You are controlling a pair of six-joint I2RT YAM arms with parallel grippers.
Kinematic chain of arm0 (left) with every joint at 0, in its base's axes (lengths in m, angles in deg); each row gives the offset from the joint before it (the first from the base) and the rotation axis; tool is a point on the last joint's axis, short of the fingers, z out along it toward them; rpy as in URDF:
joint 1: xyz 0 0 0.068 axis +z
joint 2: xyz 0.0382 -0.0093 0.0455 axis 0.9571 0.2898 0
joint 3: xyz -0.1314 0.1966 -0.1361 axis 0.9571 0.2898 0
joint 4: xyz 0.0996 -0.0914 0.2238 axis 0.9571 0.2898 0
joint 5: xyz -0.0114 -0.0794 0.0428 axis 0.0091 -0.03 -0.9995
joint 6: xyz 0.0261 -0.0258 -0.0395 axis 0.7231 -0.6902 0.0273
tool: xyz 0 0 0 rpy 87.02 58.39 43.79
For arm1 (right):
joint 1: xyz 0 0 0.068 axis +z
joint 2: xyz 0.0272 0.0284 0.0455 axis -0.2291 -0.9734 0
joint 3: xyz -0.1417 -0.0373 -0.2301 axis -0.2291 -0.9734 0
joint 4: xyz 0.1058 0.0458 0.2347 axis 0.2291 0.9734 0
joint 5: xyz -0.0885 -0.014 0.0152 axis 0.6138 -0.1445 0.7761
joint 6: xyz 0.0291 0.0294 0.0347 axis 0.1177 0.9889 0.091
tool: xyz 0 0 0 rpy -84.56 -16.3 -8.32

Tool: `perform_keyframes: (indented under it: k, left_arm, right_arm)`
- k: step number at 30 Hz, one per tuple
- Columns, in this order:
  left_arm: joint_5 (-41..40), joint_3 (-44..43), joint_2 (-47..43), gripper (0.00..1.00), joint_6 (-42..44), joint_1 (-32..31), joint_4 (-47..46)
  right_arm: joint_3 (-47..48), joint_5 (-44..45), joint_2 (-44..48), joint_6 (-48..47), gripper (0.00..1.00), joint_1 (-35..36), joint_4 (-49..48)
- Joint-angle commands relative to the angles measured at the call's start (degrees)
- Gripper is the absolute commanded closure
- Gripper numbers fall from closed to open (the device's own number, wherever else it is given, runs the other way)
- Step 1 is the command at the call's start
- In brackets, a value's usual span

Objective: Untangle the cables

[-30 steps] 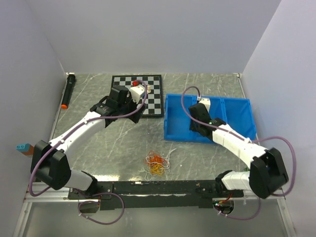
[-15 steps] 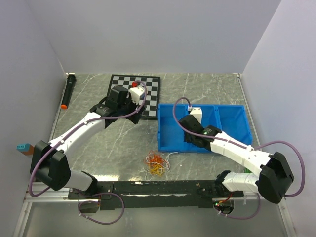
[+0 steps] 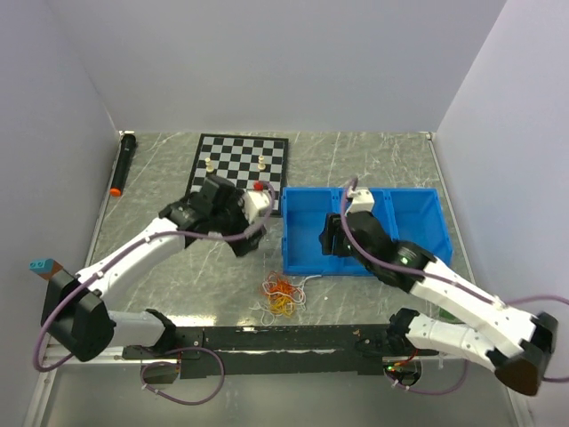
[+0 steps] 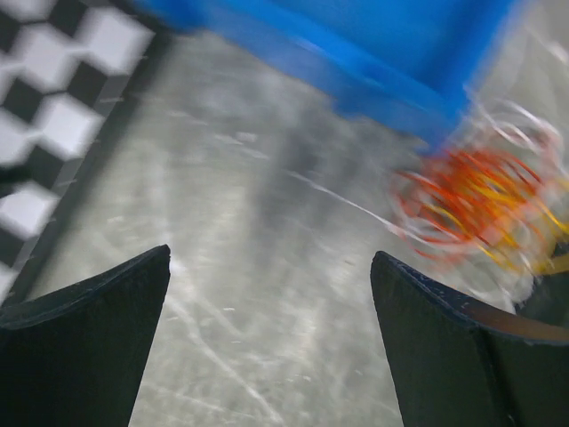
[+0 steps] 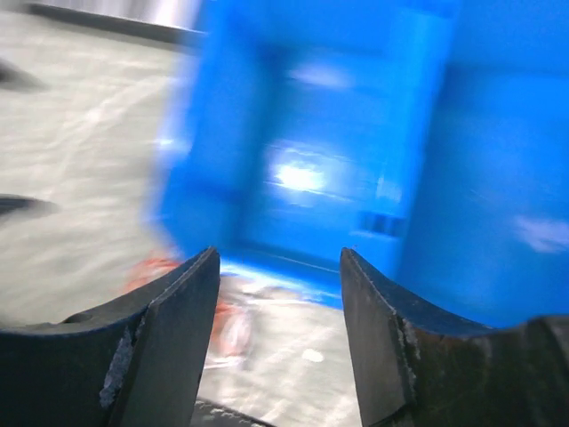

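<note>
Cables (image 3: 283, 296): a loose tangle of thin red, orange, yellow and white cords on the grey, marbled worktop (image 3: 222, 285), just off the blue bin's (image 3: 307, 231) near-left corner. The overhead view shows the tangle whole; both wrist views show it only as an orange blur.

Left fingers (image 4: 89, 338): black wedges, wide apart, nothing between them, over bare worktop.

Right fingers (image 5: 169, 356): apart, nothing clamped, the bin's smooth plastic wall beyond the gap.

Farther off, seen fully only from overhead: a flat chessboard (image 3: 236, 160) with small pieces.
</note>
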Motion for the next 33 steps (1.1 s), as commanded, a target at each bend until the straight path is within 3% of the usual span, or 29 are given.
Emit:
perform_keyframes:
  k: [1,5,11,19,22,29,33]
  left_arm:
    - [6.2,4.6,-2.2,0.02,5.8,-6.9,4.5]
    - [6.3,7.9,0.3,0.04,3.5,-10.5,-0.3]
    - [5.9,7.1,7.7,0.06,-2.5,-10.8,-4.6]
    - [10.1,7.3,11.1,0.08,-5.8,-10.8,-7.4]
    - [10.6,7.3,11.4,0.1,-6.5,-10.8,-8.2]
    - [12.5,8.9,12.3,0.38,-6.6,-10.8,-9.6]
    - [12.8,9.5,12.8,0.4,-7.1,-10.9,-10.7]
  right_arm:
    - [-7.4,-13.3,8.3,-2.6,0.37,4.2,-9.8]
    - [-14.9,-21.9,10.6,-0.3,0.41,8.4,-14.1]
    - [-19.8,-20.8,8.3,5.4,0.41,13.6,-15.5]
    - [-23.5,-20.6,3.5,7.2,0.42,14.2,-24.1]
    - [-23.4,-19.1,0.4,7.7,0.46,14.3,-25.8]
    - [-22.9,-13.8,-3.2,9.9,0.62,14.2,-24.9]
    - [-22.8,-13.8,-4.1,10.3,0.64,14.2,-25.5]
